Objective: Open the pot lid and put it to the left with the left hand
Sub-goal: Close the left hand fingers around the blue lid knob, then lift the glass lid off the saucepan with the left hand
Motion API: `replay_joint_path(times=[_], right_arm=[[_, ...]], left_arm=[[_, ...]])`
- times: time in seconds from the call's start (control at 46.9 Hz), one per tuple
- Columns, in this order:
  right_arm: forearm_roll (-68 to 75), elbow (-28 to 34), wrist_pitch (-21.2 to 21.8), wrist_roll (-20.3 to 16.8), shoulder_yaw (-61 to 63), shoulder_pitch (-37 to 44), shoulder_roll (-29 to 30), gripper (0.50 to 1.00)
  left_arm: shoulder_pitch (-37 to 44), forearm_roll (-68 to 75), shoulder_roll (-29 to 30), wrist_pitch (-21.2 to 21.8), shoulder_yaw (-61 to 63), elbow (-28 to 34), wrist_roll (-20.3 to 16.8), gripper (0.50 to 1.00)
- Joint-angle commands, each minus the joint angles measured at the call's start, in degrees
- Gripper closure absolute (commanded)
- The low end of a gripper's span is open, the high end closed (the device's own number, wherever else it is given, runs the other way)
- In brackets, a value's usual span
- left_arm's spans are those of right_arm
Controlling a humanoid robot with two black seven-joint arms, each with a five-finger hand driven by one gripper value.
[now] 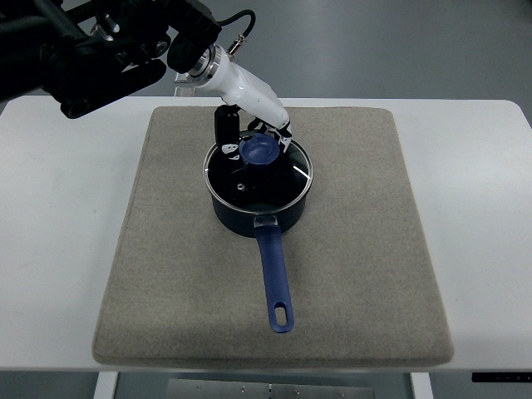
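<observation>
A dark blue pot (pixel 249 218) stands in the middle of the grey mat (pixel 349 249), its long blue handle (pixel 274 278) pointing toward the near edge. A glass lid (pixel 249 184) with a blue knob (pixel 260 151) covers the pot. My left hand (pixel 253 137) reaches in from the upper left on a white wrist. Its dark fingers (pixel 224 129) curl around the knob from the far side, one on the left of it and others on the right. I cannot tell whether the lid rests fully on the rim.
The mat lies on a white table (pixel 58 216), with bare mat to the left of the pot (pixel 166 216) and bare table beyond it. The arm's black bulk (pixel 91 50) fills the upper left corner.
</observation>
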Motion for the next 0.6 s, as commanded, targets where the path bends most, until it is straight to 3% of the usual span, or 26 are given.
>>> replay_joint_path(times=[0.0, 0.576], right_arm=[[0.0, 0.02, -0.01, -0.08, 0.0, -0.01, 0.0, 0.583], [0.0, 0.02, -0.01, 0.01, 0.0, -0.01, 0.0, 0.583]], left_arm=[[-0.13, -0.26, 0.0, 0.1, -0.14, -0.05, 0.0, 1.0], [-1.18, -0.87, 0.26, 2.91, -0.75, 2.85, 0.0, 1.0]])
